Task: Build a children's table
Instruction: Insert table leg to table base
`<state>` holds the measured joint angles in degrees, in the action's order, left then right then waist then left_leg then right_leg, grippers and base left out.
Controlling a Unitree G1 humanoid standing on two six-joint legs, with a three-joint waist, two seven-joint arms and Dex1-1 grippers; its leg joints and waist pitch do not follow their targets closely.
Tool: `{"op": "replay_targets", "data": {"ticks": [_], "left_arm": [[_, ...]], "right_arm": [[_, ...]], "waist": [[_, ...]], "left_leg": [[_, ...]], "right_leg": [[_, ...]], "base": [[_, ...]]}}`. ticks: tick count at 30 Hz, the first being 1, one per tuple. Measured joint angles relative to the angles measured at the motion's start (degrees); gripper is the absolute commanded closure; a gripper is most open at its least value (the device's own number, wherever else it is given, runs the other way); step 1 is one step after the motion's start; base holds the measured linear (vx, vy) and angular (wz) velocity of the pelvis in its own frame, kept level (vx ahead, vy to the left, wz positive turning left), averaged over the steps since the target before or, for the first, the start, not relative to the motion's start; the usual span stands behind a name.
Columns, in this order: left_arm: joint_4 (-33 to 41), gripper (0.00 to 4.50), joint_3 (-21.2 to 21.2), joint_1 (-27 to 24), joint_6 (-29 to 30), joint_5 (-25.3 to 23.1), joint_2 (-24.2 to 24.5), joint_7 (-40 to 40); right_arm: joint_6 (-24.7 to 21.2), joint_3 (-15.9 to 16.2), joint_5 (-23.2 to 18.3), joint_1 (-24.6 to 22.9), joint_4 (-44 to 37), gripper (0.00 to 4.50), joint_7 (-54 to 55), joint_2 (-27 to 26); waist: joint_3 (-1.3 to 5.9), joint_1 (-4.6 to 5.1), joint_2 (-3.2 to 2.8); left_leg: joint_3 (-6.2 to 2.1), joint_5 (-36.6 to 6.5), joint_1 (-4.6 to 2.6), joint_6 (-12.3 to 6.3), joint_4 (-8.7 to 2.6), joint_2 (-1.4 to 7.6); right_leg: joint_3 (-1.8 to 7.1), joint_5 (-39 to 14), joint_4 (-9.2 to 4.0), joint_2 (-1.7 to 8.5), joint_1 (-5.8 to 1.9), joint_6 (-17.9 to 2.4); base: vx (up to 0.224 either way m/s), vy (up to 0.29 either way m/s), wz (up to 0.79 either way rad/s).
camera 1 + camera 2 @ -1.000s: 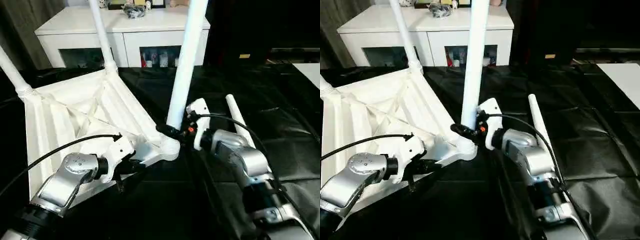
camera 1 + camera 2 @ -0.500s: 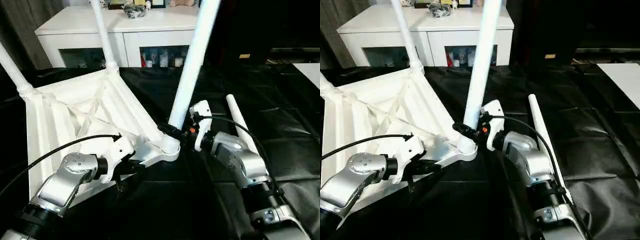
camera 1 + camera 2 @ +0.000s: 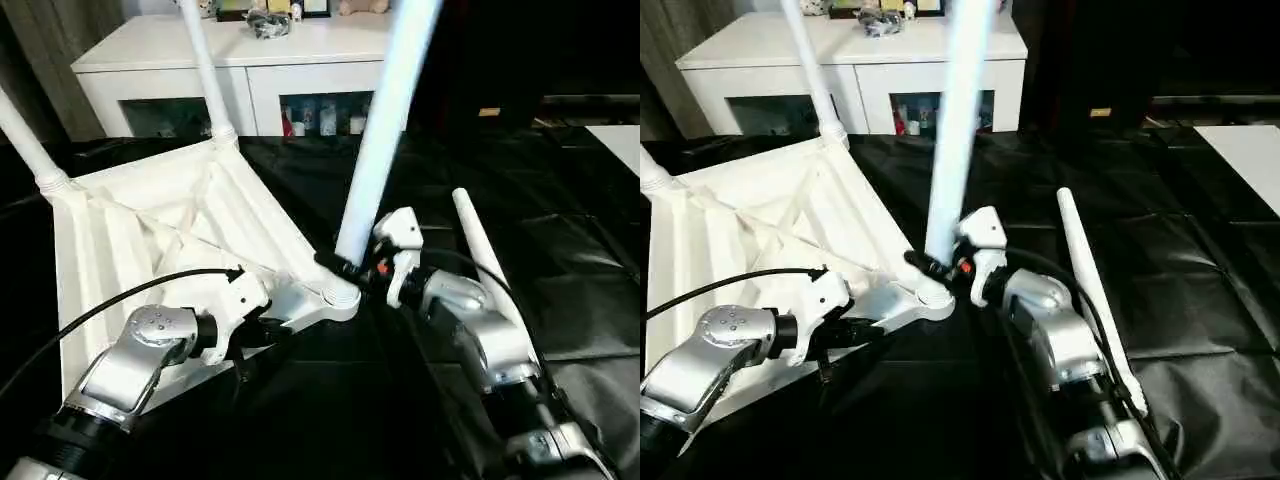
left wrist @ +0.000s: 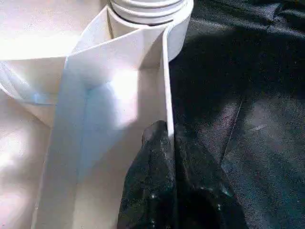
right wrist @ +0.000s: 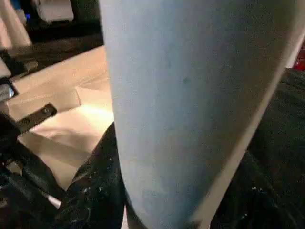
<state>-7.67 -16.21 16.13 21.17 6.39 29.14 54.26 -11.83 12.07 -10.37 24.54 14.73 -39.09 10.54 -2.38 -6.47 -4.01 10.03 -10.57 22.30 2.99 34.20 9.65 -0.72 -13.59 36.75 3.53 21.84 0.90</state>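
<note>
You are in a home room: a white cabinet (image 3: 250,75) with glass doors holds small things, with a grey curtain (image 3: 45,60) beside it.

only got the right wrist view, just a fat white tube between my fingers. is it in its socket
Observer: Yes, that leg stands in the corner socket of the upturned tabletop, with the right gripper around its base.
Operator: what's the left one doing
Observer: The left gripper is pinched shut on the tabletop's edge wall by that corner.
Operator: legs left?
Observer: One loose leg lies on the black cover beside your right forearm.
</note>
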Motion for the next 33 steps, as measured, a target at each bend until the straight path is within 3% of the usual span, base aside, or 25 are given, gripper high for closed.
{"op": "replay_targets", "data": {"ticks": [6, 9, 17, 22, 33], "left_arm": [[-0.1, 4.5, 0.0, 0.0, -0.1, -0.1, 0.0, 0.1], [-0.1, 4.5, 0.0, 0.0, -0.1, -0.1, 0.0, 0.2], [-0.1, 4.5, 0.5, -0.5, -0.1, -0.3, 0.2, 0.2], [-0.4, 4.5, 0.6, -0.6, -0.1, -0.5, 0.2, 0.0], [-5.3, 4.5, 0.7, 2.3, -0.3, -0.5, -0.7, 1.2]], "right_arm": [[-1.7, 2.1, 2.3, 0.1, -2.0, 2.66, 1.1, 0.4], [-5.0, 3.0, 2.3, 1.4, -2.1, 2.66, 0.3, 0.9], [-7.6, 2.9, 1.8, 5.7, 2.7, 2.66, -3.7, 0.9], [-7.7, 2.9, 1.5, 7.1, 5.6, 2.66, -5.3, 0.9], [-5.4, 2.9, 2.1, 7.9, 8.5, 2.66, -5.8, 0.9]], "waist": [[0.0, 0.01, 0.01], [0.0, 0.02, 0.01], [0.15, 0.45, 0.19], [0.19, 0.93, 0.34], [0.39, 0.85, 0.29]], "left_leg": [[0.0, 0.0, -0.01, 0.0, -0.03, 0.0], [0.0, 0.0, -0.02, 0.0, -0.03, 0.0], [0.0, 0.0, -0.17, 0.0, -0.09, 0.01], [0.0, 0.0, -0.36, 0.01, -0.13, 0.0], [0.02, 0.0, -0.36, 0.01, -0.57, -0.03]], "right_leg": [[0.01, -0.2, -0.02, 0.0, 0.0, 0.3], [0.01, -0.2, -0.02, 0.0, -0.01, 0.3], [0.01, -0.2, -0.01, -0.01, -0.04, 0.4], [0.01, -0.3, -0.08, -0.01, 0.01, 0.4], [0.02, -0.3, -0.16, -0.01, -0.04, 0.4]], "base": [[0.0, 0.0, 0.0], [0.0, 0.0, 0.0], [0.0, 0.0, 0.0], [0.0, 0.0, 0.0], [0.0, 0.0, 0.0]]}}
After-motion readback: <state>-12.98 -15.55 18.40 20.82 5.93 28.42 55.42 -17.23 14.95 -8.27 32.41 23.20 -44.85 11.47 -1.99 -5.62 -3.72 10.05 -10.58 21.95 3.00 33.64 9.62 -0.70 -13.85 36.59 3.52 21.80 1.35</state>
